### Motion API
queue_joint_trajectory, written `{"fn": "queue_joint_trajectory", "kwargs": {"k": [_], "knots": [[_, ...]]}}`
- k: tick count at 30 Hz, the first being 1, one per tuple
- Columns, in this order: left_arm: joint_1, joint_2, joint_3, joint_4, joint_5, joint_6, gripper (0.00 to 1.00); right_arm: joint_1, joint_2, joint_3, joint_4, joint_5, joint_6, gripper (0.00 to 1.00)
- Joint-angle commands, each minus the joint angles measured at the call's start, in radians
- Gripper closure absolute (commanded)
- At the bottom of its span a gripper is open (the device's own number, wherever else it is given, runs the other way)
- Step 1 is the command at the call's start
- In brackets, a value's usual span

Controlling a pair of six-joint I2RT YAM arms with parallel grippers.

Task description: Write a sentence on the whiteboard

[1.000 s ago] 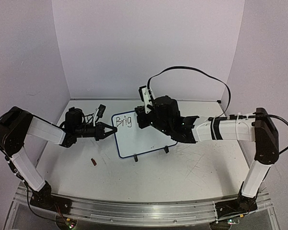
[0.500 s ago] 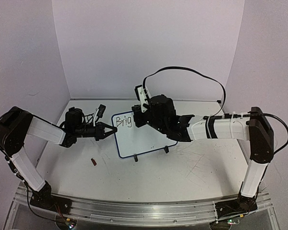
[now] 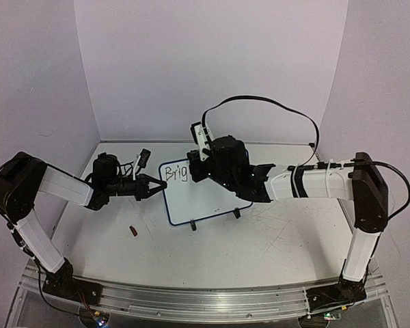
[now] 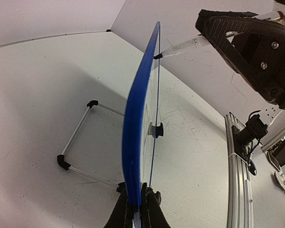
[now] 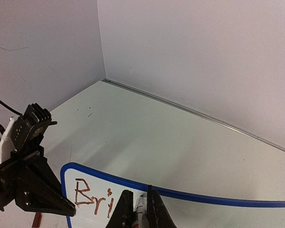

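Note:
The whiteboard [image 3: 206,198] stands tilted on the table, blue-rimmed, with "Brig" [image 3: 176,174] written at its top left. My left gripper [image 3: 156,186] is shut on the board's left edge; in the left wrist view its fingers [image 4: 122,214] clamp the blue rim [image 4: 136,114]. My right gripper [image 3: 195,168] is shut on a marker [image 5: 140,209] at the board's upper part, right of the letters. The marker tip [image 4: 158,56] touches the board's face. In the right wrist view the letters "Bri" [image 5: 91,202] look reddish-brown on the board [image 5: 218,214].
A small red marker cap [image 3: 132,231] lies on the table in front of the left arm. The board's two black feet [image 3: 192,225] rest on the scratched tabletop. A wire stand [image 4: 76,142] sits behind the board. Purple walls close the back and sides.
My right arm has shifted a little to the left along the board's top. The left gripper and the board have not moved. The writing still reads "Brig".

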Motion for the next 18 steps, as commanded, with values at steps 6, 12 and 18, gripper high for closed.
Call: {"fn": "queue_joint_trajectory", "kwargs": {"k": [6, 12, 18], "knots": [[0.004, -0.025, 0.028, -0.026, -0.047, 0.075, 1.0, -0.004, 0.006, 0.003, 0.011, 0.019, 0.008, 1.0], [0.003, -0.024, 0.029, -0.026, -0.046, 0.075, 1.0, -0.001, -0.005, -0.028, 0.0, 0.01, 0.028, 1.0], [0.004, -0.027, 0.027, -0.027, -0.047, 0.073, 1.0, 0.001, -0.006, -0.049, -0.005, 0.003, 0.048, 1.0]]}}
